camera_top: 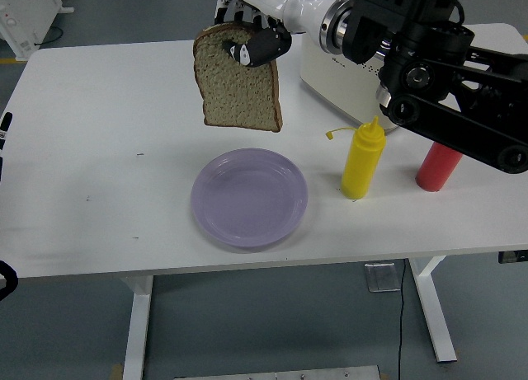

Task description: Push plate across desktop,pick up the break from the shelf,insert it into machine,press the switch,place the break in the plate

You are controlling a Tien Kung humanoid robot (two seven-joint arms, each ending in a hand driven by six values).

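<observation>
A slice of brown bread (240,87) hangs in the air above the table, pinched at its top edge by my right hand (252,35). The right arm (429,83) reaches in from the right across the cream toaster (330,71), hiding most of it. The lilac plate (249,197) lies on the white table (99,149) just below and in front of the bread. My left arm (5,141) rests at the left edge of the picture.
A yellow squeeze bottle (363,159) stands right of the plate. A red squeeze bottle (437,167) stands further right, partly behind my arm. The shelf is hidden from view.
</observation>
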